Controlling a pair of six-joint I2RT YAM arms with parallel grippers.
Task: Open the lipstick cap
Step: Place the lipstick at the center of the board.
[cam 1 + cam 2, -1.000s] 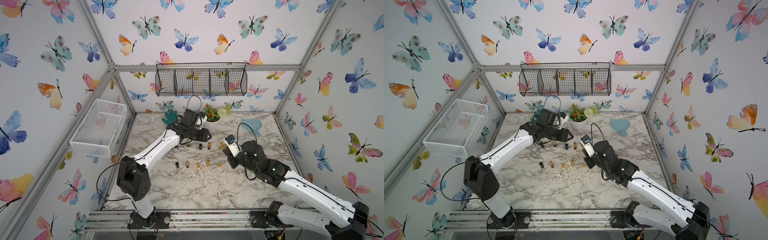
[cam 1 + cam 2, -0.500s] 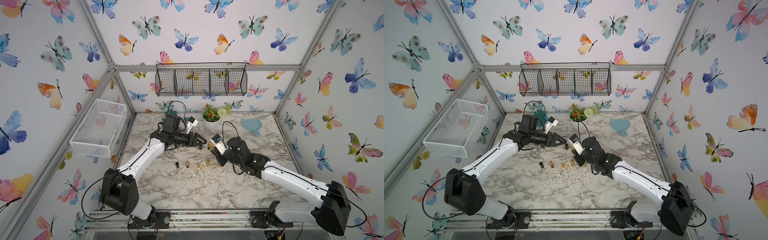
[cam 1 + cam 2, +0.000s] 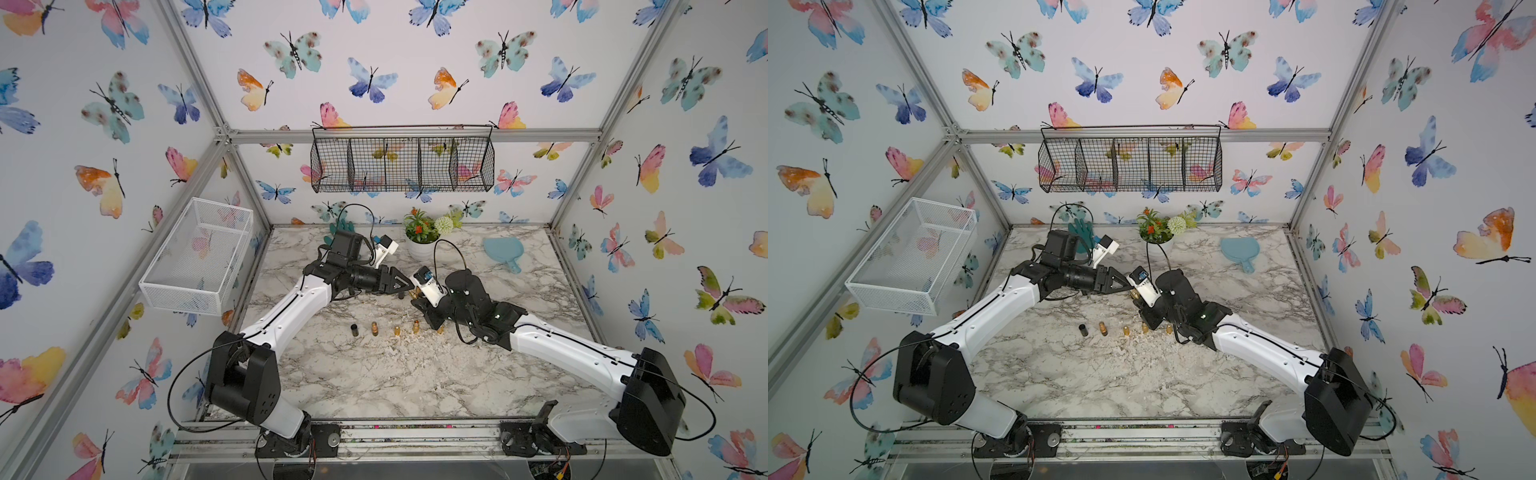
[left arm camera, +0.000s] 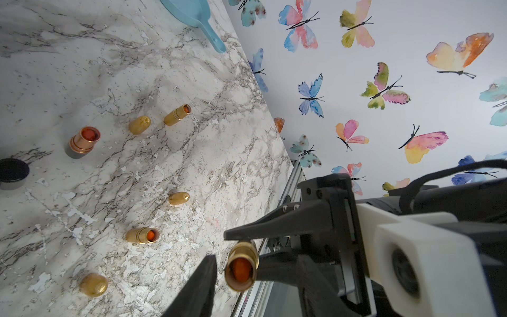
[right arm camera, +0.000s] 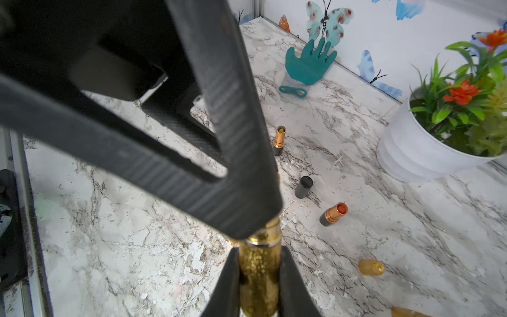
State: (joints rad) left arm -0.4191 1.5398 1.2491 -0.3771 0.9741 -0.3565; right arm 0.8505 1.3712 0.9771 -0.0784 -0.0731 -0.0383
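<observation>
Right pincer (image 5: 259, 254) tight on gold lipstick (image 5: 259, 282), forearm low; left pincer (image 3: 409, 286) level opposite, spread unclear.

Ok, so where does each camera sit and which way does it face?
Both top views: high at the front, looking down toward the back wall; left arm, right arm, left end effector facing right end effector.
Left wrist: on the left arm, facing across the table toward the right wall; its own finger shows, plus the right end effector gripping the gold lipstick.
Right wrist: on the right arm, looking past its fingers at the glove and potted plant.
Shared: both wrist views show that lipstick.
</observation>
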